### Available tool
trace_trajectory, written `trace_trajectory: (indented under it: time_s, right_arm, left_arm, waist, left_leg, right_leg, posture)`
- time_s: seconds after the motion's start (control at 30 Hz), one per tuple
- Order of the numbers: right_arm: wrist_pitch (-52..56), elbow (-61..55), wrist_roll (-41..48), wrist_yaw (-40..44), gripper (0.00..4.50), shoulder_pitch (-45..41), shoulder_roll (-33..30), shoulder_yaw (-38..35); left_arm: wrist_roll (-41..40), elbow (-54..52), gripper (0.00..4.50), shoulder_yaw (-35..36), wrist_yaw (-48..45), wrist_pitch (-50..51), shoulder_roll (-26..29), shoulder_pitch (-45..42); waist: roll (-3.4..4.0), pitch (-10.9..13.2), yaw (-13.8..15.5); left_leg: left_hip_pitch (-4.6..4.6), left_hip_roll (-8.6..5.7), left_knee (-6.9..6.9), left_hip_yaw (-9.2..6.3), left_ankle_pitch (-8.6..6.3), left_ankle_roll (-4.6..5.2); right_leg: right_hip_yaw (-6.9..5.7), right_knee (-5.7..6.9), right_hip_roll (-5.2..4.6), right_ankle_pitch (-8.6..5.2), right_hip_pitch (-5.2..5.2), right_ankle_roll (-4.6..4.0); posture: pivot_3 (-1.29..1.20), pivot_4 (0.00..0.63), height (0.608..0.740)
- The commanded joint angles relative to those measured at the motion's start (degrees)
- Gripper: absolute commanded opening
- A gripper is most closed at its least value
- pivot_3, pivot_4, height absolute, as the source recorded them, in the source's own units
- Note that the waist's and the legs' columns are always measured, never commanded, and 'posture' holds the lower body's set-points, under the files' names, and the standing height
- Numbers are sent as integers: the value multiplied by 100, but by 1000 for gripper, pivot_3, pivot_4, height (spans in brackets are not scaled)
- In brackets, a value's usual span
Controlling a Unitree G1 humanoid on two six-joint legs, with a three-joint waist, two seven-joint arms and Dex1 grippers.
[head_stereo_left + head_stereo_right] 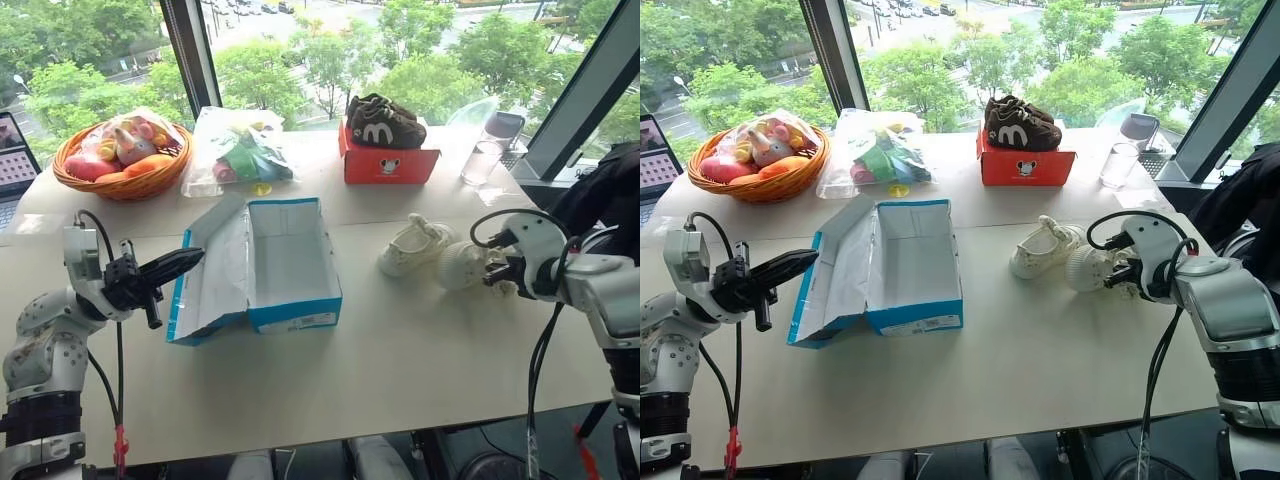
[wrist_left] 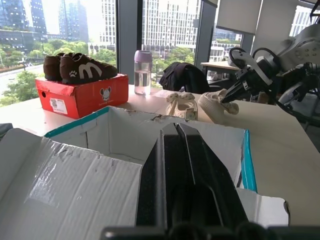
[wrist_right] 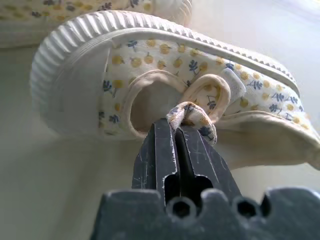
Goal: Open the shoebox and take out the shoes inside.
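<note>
The blue shoebox [image 1: 292, 268] lies open at the table's middle, white and empty inside, its lid [image 1: 215, 272] folded out to the left. My left gripper [image 1: 196, 258] is shut with nothing in it, its tips just above the lid's left edge. One cream-white shoe [image 1: 413, 246] lies on the table right of the box. The other shoe [image 1: 461, 266] rests beside it, sole turned outward. My right gripper [image 3: 175, 125] is shut on this shoe's flowered strap [image 3: 194, 114], right of the shoe [image 1: 497, 271].
At the back stand a wicker basket [image 1: 122, 160] of toys, a plastic bag [image 1: 238, 150] of toys, a red box [image 1: 388, 162] with dark brown shoes on it, and a clear bottle [image 1: 482, 160]. A laptop [image 1: 15, 155] sits at the far left edge.
</note>
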Motion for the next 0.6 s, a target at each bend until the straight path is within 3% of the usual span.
trace_trajectory:
  time_s: [0.03,0.1,0.27,0.4,0.53,0.6]
  right_arm:
    - [-150,68,41,-155,1258,-351,220,-432]
    - [-167,76,17,-225,1827,-481,304,-558]
    - [-57,-18,429,-262,1827,-1196,573,-1396]
    - [62,-299,667,-4,1827,-1304,400,-1378]
    - [414,-1135,1544,595,1827,-1585,329,-1563]
    - [426,-1843,2021,939,1827,-1166,399,-1482]
  left_arm:
    - [-15,-94,0,35,-3,-16,42,-28]
    - [-8,-87,0,34,7,-22,41,-39]
    - [48,-65,0,42,72,-85,30,-52]
    - [86,-62,0,52,161,-125,21,-59]
    - [365,3,0,104,705,-209,-3,-54]
    - [503,-35,0,160,1059,-289,-54,33]
  waist:
    - [0,0,0]
    - [0,0,16]
    - [1,1,22]
    - [1,1,33]
    - [4,2,31]
    - [4,2,21]
  left_leg:
    - [1,0,0,0,0,0]
    - [0,-1,0,-1,0,0]
    - [-7,-2,3,-1,0,0]
    - [-5,-1,0,-5,0,0]
    - [-6,-2,1,-1,0,0]
    - [-4,-1,0,-3,0,1]
  right_leg:
    - [1,1,0,0,0,0]
    - [1,2,0,0,0,0]
    - [1,-1,-1,3,-2,4]
    - [-2,-1,0,2,-1,3]
    - [1,-3,-3,2,-1,4]
    - [1,0,0,2,-1,4]
  posture:
    - [0,150,740]
    - [0,150,740]
    - [0,150,740]
    - [0,150,740]
    - [0,150,740]
    - [0,150,740]
